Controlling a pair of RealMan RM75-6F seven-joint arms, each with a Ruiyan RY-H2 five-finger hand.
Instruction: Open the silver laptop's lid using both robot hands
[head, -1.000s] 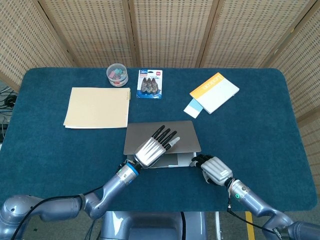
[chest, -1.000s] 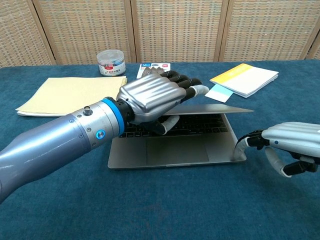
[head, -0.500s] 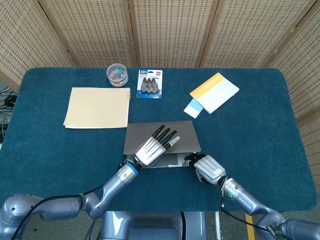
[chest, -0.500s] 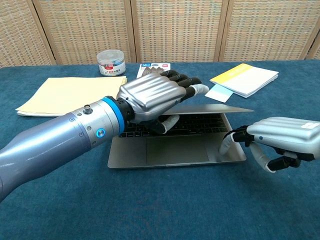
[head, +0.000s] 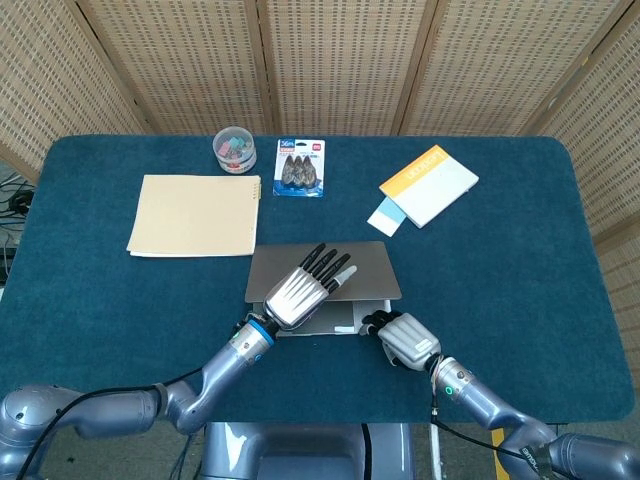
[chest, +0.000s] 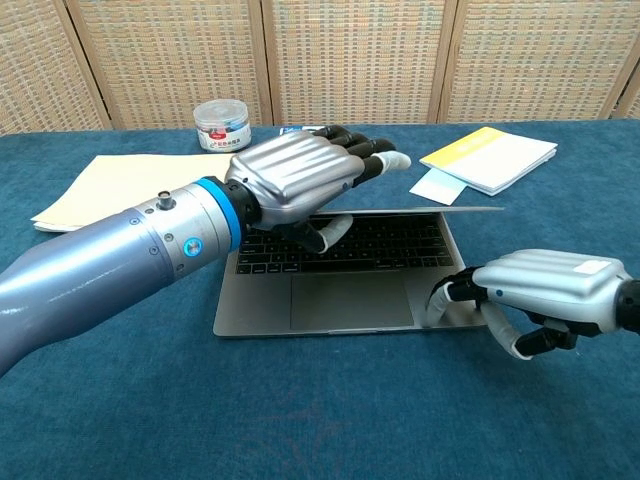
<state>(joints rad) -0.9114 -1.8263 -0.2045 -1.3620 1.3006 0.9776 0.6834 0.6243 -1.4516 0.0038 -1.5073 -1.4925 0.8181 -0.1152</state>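
The left hand (chest: 300, 185) grips the silver laptop (chest: 330, 280) lid's edge; the right hand (chest: 530, 300), holding nothing, presses its base. Weak pressure could let the base lift.

A tan paper folder (head: 194, 215) lies flat on the blue tabletop (head: 520, 270). Behind its far right corner stands a small clear tub of coloured clips (head: 234, 148), and just right of that lies a blue blister pack (head: 299, 167). Further right, an orange-and-white booklet (head: 429, 184) rests askew, partly covering a pale blue card (head: 384, 215). Woven folding screens (head: 340, 62) stand behind the table.
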